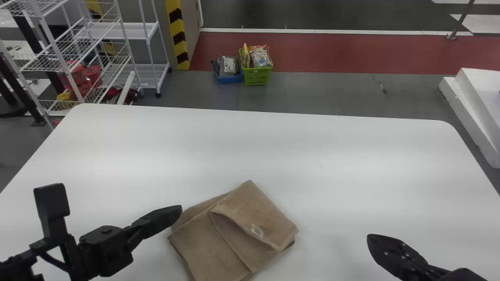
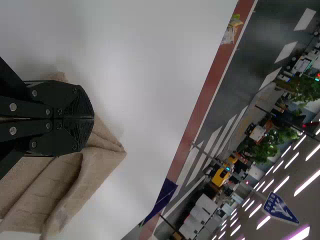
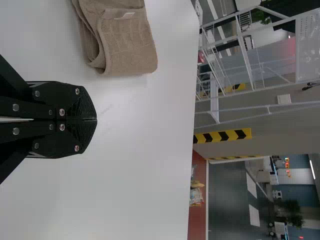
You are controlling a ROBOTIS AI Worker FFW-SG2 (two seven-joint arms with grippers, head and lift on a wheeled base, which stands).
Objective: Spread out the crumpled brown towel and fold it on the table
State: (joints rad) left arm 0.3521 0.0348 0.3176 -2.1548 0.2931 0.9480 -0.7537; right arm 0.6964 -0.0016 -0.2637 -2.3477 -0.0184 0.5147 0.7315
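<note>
Pointing a corner forward — brown towel (image 1: 218, 246), long axis slanting forward-right

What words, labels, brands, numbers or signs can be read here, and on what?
Nothing can be quoted.
White label on the towel: too small to read.
Orange and white packet in the green basket: print too blurred.
Blue sign hanging in the room: its white marks are too small to read.
</note>
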